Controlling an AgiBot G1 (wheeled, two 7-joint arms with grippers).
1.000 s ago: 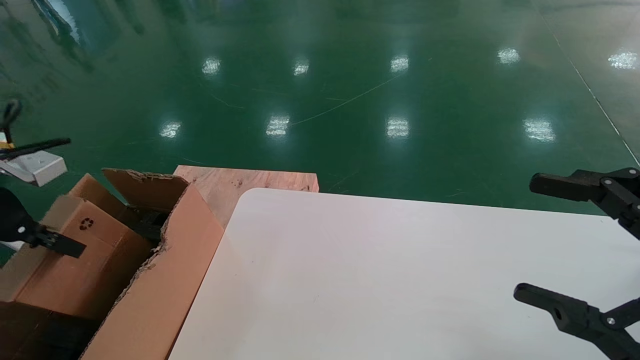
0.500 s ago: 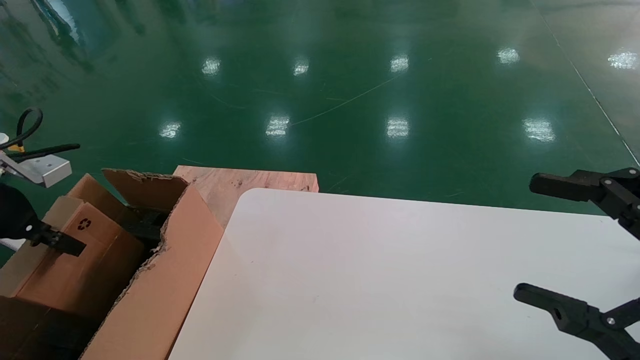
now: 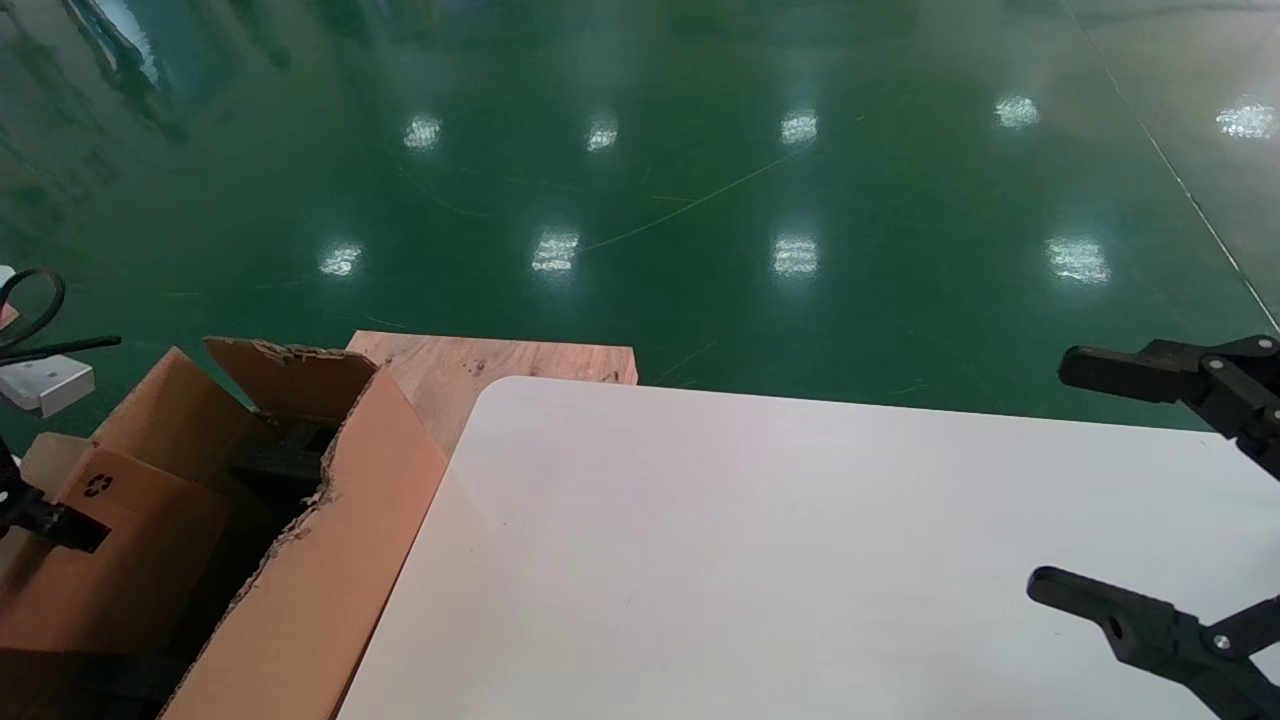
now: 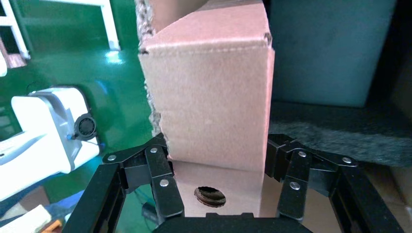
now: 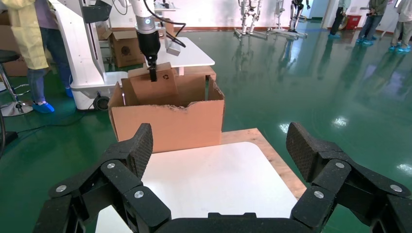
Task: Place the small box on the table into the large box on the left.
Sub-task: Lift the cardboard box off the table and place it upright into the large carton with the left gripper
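My left gripper (image 3: 45, 520) is shut on the small box (image 3: 110, 560), a brown cardboard box with a black recycling symbol. It holds the box inside the large box (image 3: 330, 560), the ragged-edged carton left of the table (image 3: 750, 550). In the left wrist view the fingers (image 4: 161, 180) press both sides of the small box (image 4: 214, 97), whose paler side has a round hole. Black foam (image 4: 340, 131) lies beyond it. My right gripper (image 3: 1060, 475) is open and empty above the table's right side. The right wrist view shows the large box (image 5: 167, 124) with the small box (image 5: 155, 85) in it.
A raw wooden board (image 3: 470, 365) lies under the table's far left corner, beside the large box. Glossy green floor surrounds everything. In the right wrist view, another carton (image 5: 125, 48), a white robot base (image 5: 82, 58) and people stand behind the large box.
My left gripper has moved left and down with the small box, lower into the large box. The right arm has not moved.
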